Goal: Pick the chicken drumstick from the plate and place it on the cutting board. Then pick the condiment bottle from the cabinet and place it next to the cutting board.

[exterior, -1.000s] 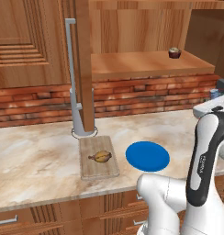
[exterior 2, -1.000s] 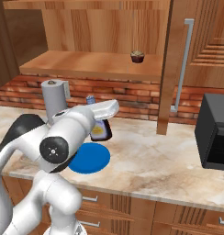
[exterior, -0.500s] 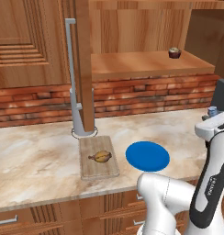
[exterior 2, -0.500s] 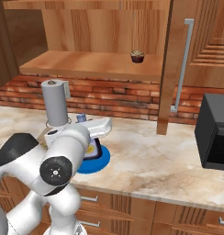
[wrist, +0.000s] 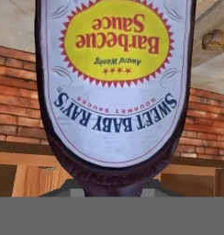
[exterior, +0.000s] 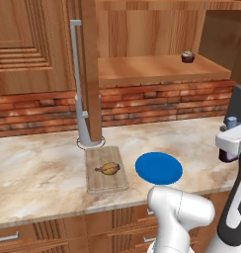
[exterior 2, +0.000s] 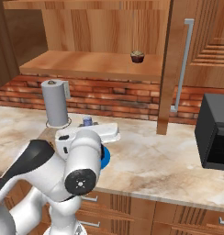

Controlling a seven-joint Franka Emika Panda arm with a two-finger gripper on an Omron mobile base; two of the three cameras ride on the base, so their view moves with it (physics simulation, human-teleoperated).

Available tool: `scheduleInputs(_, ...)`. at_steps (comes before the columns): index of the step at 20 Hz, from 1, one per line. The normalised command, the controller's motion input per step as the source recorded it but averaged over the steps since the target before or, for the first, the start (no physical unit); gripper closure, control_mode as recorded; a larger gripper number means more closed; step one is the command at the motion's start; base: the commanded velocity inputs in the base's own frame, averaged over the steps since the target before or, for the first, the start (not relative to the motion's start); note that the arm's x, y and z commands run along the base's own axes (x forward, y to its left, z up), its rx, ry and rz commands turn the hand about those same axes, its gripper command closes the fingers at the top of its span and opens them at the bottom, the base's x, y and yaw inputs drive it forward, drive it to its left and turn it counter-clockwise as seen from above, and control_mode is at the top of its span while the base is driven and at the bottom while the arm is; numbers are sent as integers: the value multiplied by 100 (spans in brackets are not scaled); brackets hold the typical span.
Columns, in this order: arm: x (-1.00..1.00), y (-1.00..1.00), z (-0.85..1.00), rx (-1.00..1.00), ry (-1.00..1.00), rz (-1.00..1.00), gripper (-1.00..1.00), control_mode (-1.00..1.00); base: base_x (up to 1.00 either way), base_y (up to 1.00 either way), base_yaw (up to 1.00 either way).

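You see gripper (exterior: 228, 148) at right edge of left base view, clenched on condiment bottle (wrist: 116, 87); label upside down in hand view. Blue cap (exterior: 231, 122) pokes above hand. Chicken drumstick (exterior: 109, 169) lies on cutting board (exterior: 105, 181), lower centre-left. Plate (exterior: 158, 168) just right of board, apart.

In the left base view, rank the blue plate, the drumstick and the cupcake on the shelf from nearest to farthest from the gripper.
Gripper at the right edge, holding the condiment bottle.
1. Plate, on the counter to its left.
2. Chicken drumstick, on the cutting board, farther left.
3. Cupcake, up on the shelf.
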Motion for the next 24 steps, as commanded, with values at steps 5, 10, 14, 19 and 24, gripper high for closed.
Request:
scheduleInputs(5,1,3,-1,22,0,0,100,-100,0,0,0)
scheduleInputs(10,0,17,-10,19,0,1,100,-100,0,0,0)
scheduleInputs(14,0,15,-25,11,-1,0,100,-100,0,0,0)
scheduleInputs(19,6,10,-29,3,-7,0,100,-100,0,0,0)
scheduleInputs(24,13,0,-23,-1,-10,0,100,-100,0,0,0)
